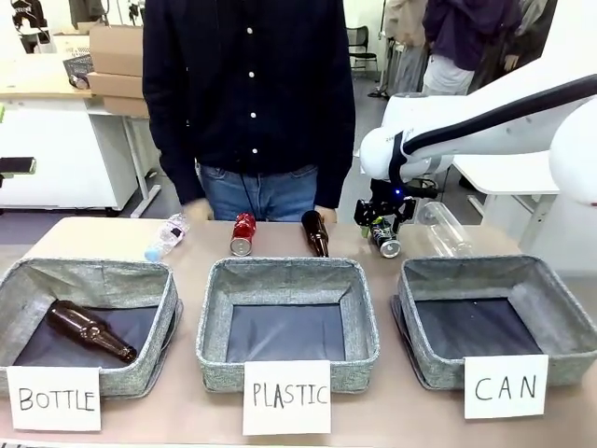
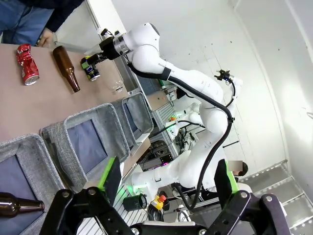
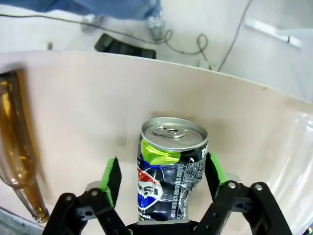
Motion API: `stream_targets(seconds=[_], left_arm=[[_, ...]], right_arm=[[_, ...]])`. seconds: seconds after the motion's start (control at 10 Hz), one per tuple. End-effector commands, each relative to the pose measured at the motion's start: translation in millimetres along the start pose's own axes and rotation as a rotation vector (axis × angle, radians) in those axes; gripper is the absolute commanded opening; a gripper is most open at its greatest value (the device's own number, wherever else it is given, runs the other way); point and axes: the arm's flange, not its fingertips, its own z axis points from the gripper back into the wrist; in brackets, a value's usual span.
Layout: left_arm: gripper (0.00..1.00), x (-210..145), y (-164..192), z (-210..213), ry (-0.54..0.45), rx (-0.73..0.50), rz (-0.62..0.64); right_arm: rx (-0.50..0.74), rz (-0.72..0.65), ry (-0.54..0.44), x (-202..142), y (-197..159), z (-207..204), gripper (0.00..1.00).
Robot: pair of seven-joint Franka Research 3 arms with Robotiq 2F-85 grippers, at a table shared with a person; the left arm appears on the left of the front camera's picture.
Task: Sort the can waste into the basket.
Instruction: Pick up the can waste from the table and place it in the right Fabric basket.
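The black can (image 1: 385,238) with green-yellow marks sits at the far right of the table, between the fingers of my right gripper (image 1: 381,227). In the right wrist view the black can (image 3: 171,166) is tilted, its silver lid away from me. My right gripper (image 3: 164,171) stands open around it, with a strip of table showing at the left pad (image 3: 111,178). The can rests on the table. The dented red can (image 1: 242,233) lies at the far middle. The CAN basket (image 1: 438,359) stands at the front right. My left gripper (image 2: 167,178) hangs open in the air.
A brown bottle (image 1: 315,233) lies between the two cans. Clear plastic bottles lie at the far left (image 1: 166,236) and far right (image 1: 446,229). The BOTTLE basket (image 1: 140,373) holds a brown bottle; the PLASTIC basket (image 1: 219,369) stands mid-front. A person (image 1: 252,93) stands at the far edge.
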Motion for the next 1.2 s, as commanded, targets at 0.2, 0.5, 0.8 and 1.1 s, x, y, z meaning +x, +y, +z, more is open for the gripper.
stream_targets(seconds=[0.2, 0.5, 0.8, 1.1], left_arm=[[1.0, 2.2, -1.1, -0.6, -0.011, -0.02, -0.025], [1.0, 2.2, -1.1, -0.6, -0.011, -0.02, -0.025], [1.0, 2.2, -1.1, -0.6, -0.011, -0.02, -0.025], [1.0, 2.2, -1.1, -0.6, -0.011, -0.02, -0.025]], right_arm=[[-0.018, -0.018, 0.023, -1.6, -3.1, -5.8, 0.0], [-0.003, -0.025, 0.029, -0.5, -4.9, -6.1, 0.47], [0.043, -0.007, 0.03, -4.7, -9.5, 5.4, 0.47], [0.176, 0.004, 0.027, -68.0, -44.0, 115.9, 0.47]])
